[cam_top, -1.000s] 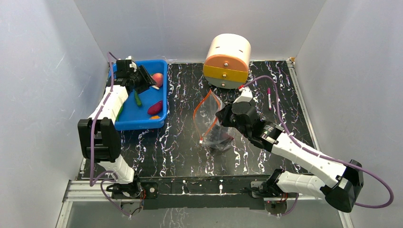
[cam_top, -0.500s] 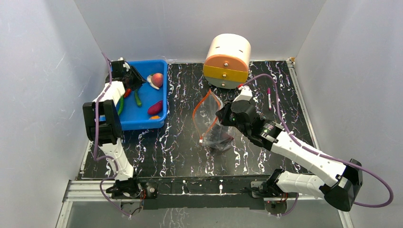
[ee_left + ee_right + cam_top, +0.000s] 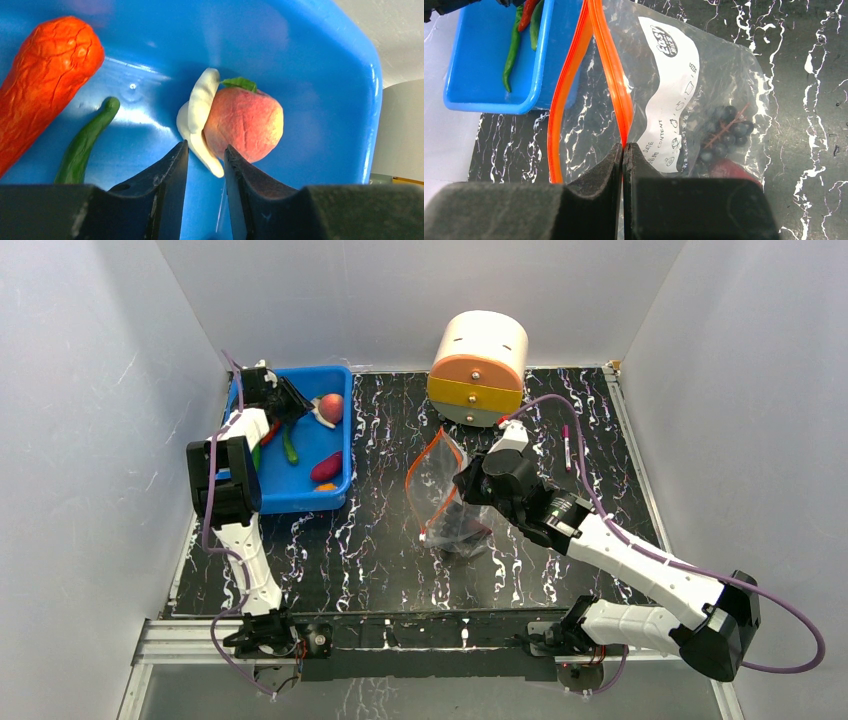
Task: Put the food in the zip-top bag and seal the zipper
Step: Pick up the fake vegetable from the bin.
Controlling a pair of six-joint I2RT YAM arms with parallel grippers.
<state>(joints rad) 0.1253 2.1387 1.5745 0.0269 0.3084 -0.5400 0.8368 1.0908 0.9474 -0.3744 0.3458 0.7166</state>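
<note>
The clear zip-top bag [image 3: 440, 490] stands mid-table with its mouth open. My right gripper [image 3: 624, 146] is shut on the zipper [image 3: 611, 80], the orange-red strip, on one side of the mouth. Dark grapes [image 3: 724, 132] and a red piece [image 3: 731, 170] lie inside the bag. My left gripper [image 3: 206, 150] is open, low in the blue bin [image 3: 300, 502]. The tip of a white crescent piece [image 3: 200, 110] lies between its fingertips, and the pink-red fruit [image 3: 243, 124] is just beyond. A red chili [image 3: 45, 85] and green pepper [image 3: 85, 145] lie to the left. A purple piece [image 3: 327, 466] and orange piece [image 3: 326, 486] lie nearer in the bin.
A round cream and orange drawer box [image 3: 478, 368] stands at the back, behind the bag. A pink marker [image 3: 566, 448] lies to the right. Grey walls close in the left, back and right sides. The bin sits against the left wall.
</note>
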